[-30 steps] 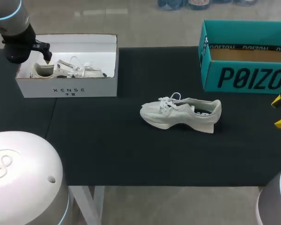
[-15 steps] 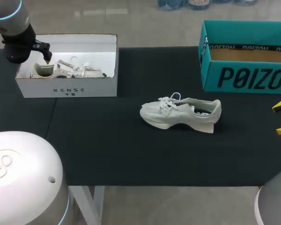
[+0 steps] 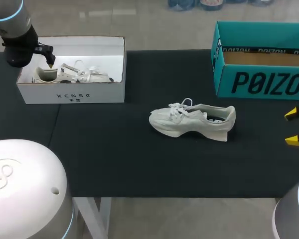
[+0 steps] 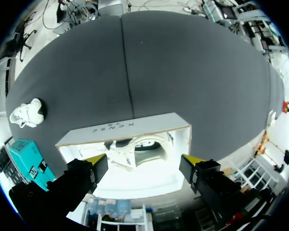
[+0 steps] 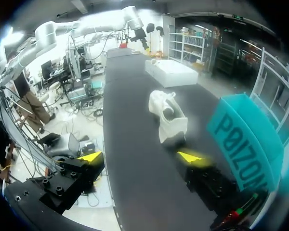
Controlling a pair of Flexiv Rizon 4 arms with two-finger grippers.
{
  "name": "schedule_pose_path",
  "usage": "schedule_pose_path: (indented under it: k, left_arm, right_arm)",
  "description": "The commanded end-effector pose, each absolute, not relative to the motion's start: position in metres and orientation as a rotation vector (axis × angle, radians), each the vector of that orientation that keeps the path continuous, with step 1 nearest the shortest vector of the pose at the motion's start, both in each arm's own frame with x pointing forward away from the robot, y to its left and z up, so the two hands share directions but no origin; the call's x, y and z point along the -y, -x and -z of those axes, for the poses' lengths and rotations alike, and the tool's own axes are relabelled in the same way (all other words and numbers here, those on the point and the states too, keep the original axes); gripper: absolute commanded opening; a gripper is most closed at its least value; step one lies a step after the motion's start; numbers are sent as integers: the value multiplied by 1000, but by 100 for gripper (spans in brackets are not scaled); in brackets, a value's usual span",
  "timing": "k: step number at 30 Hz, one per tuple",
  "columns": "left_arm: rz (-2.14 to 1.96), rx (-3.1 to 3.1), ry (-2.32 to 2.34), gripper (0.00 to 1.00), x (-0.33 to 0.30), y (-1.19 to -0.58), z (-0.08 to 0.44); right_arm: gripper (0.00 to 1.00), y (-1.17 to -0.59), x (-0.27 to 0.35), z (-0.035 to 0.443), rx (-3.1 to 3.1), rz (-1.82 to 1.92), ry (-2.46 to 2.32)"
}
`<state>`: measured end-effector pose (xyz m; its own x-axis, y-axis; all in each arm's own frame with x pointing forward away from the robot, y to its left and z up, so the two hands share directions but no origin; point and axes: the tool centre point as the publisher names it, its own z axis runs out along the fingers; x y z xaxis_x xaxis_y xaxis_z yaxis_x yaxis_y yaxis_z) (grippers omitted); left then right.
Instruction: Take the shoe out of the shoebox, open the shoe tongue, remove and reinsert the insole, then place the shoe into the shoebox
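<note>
A white shoe (image 3: 192, 120) lies on its sole on the black table, toe to the left; in the right wrist view this shoe (image 5: 168, 115) is ahead of the fingers, heel nearest. My right gripper (image 3: 292, 127) hovers open and empty at the table's right edge, well right of the heel; its own view shows the gripper (image 5: 140, 156) with both tips wide apart. A second white shoe (image 3: 72, 73) rests inside the white shoebox (image 3: 72, 94) at the back left. My left gripper (image 3: 47, 60) hangs open over that box's left end, above the boxed shoe (image 4: 130, 149) and box (image 4: 176, 137).
A teal shoebox (image 3: 261, 82) stands open at the back right, just behind my right gripper; it also shows beside the fingers as the teal box (image 5: 245, 134). Black mat (image 3: 139, 159) covers the table between the boxes and the front edge.
My right gripper has drifted toward the table's front edge and slightly inward toward the shoe. The left arm, both shoes and both boxes have stayed put.
</note>
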<state>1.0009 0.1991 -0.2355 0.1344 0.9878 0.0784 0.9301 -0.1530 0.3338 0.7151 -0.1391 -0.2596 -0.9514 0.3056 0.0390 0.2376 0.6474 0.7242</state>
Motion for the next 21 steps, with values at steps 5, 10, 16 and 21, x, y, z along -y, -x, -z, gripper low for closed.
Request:
schedule_pose_path:
  k: [5,10,16,21]
  left_arm:
    - [-416,-1895,-2202,100,-199,-1001,236]
    - [-416,-1895,-2202,100,-199,-1001,236]
    - [-416,-1895,-2202,100,-199,-1001,236]
    - [-416,-1895,-2202,100,-199,-1001,236]
  right_arm:
    - [100,-710,137,262,-2728,-1213,-445]
    - [100,-704,141,274,-2602,-1242,-424]
    - [100,-699,133,295,-2531,-1262,-379]
    - [100,-704,128,311,-2518,-1316,-353]
